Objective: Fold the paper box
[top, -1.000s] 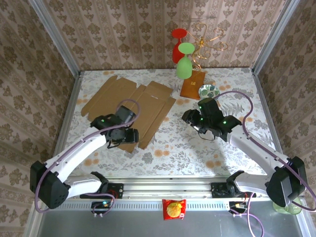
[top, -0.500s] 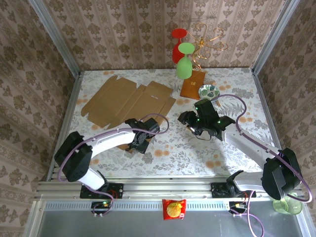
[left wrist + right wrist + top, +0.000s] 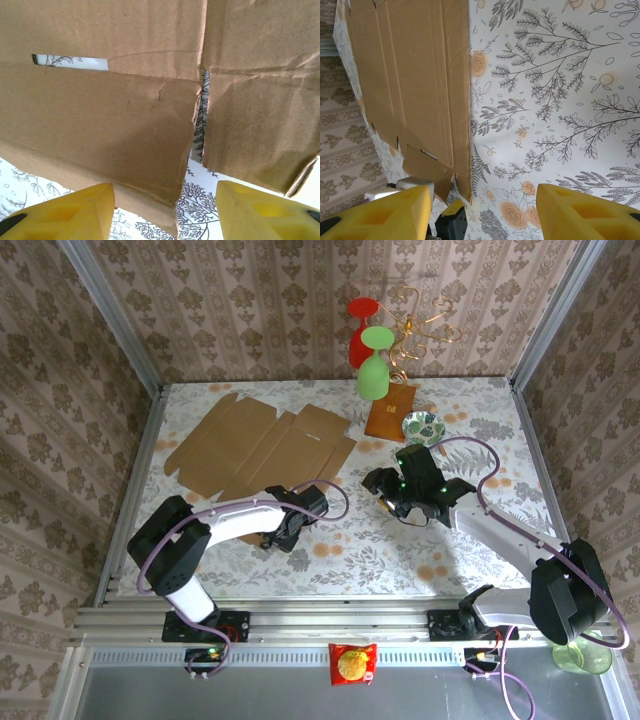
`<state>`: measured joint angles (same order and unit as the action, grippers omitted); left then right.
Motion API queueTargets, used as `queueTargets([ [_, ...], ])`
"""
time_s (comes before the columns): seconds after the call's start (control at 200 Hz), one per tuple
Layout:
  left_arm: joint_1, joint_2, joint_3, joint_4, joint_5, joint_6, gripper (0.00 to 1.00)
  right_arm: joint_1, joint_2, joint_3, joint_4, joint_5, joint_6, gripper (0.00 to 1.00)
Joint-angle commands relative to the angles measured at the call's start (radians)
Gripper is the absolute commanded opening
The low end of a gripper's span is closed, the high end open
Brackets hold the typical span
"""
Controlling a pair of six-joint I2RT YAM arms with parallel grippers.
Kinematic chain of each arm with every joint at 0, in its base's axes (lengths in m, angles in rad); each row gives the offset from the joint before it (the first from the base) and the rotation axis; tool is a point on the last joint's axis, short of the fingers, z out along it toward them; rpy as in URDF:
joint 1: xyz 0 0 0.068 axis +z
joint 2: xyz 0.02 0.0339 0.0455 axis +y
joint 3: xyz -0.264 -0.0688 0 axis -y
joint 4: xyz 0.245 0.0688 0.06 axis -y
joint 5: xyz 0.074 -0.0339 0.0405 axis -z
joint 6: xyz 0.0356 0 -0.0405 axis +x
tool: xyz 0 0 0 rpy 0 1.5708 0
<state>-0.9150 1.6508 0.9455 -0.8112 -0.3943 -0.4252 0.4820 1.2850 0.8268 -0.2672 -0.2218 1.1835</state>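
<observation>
The paper box (image 3: 260, 445) is a brown die-cut cardboard sheet lying flat on the floral table, left of centre. My left gripper (image 3: 290, 533) is low at its near right corner. In the left wrist view the sheet (image 3: 100, 115) hangs close ahead, and a flap corner dips between the yellow fingers (image 3: 75, 212) of the open left gripper (image 3: 164, 200) without being pinched. My right gripper (image 3: 383, 490) hovers right of the sheet, open. Between its tips (image 3: 484, 200) is bare tablecloth, with the sheet's (image 3: 415, 75) straight edge to the left.
A wire rack with a red and a green glass (image 3: 375, 360) stands at the back on an orange-brown base (image 3: 390, 412), beside a small patterned bowl (image 3: 423, 425). Patterned walls close three sides. A snack packet (image 3: 352, 662) lies on the front rail.
My left gripper has come down at the sheet's near right corner, and its arm now lies lower. The right gripper has drifted slightly left.
</observation>
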Motion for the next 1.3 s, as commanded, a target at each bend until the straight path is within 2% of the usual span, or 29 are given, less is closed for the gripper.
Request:
queueTargets([
  [0.0, -0.003, 0.019, -0.004, 0.006, -0.021, 0.003, 0.55, -0.003, 0.013, -0.021, 0.021, -0.024, 0.022, 0.59],
  [0.245, -0.001, 0.036, 0.004, 0.008, -0.049, -0.009, 0.44, -0.005, 0.011, -0.027, 0.025, -0.030, 0.018, 0.59],
  [0.295, -0.001, 0.042, 0.010, 0.009, -0.049, -0.003, 0.36, -0.004, 0.012, -0.029, 0.031, -0.034, 0.020, 0.59],
  [0.4, -0.002, 0.039, 0.019, 0.006, -0.046, 0.002, 0.08, -0.005, 0.017, -0.036, 0.045, -0.041, 0.032, 0.59],
  [0.445, -0.005, 0.025, 0.022, 0.002, -0.044, 0.003, 0.00, -0.005, 0.020, -0.040, 0.055, -0.043, 0.041, 0.59],
  [0.705, -0.010, -0.132, 0.027, -0.014, 0.001, 0.033, 0.00, 0.011, 0.100, -0.040, 0.220, -0.086, 0.154, 0.65],
  [0.89, -0.008, -0.229, 0.019, -0.018, 0.050, 0.052, 0.00, 0.042, 0.280, 0.035, 0.386, -0.104, 0.232, 0.69],
  [1.07, -0.001, -0.249, 0.014, -0.025, 0.063, 0.047, 0.00, 0.062, 0.404, 0.143, 0.499, -0.104, 0.267, 0.69],
  [1.295, 0.008, -0.251, 0.031, -0.026, 0.078, 0.042, 0.00, 0.084, 0.446, 0.145, 0.549, -0.080, 0.305, 0.65],
])
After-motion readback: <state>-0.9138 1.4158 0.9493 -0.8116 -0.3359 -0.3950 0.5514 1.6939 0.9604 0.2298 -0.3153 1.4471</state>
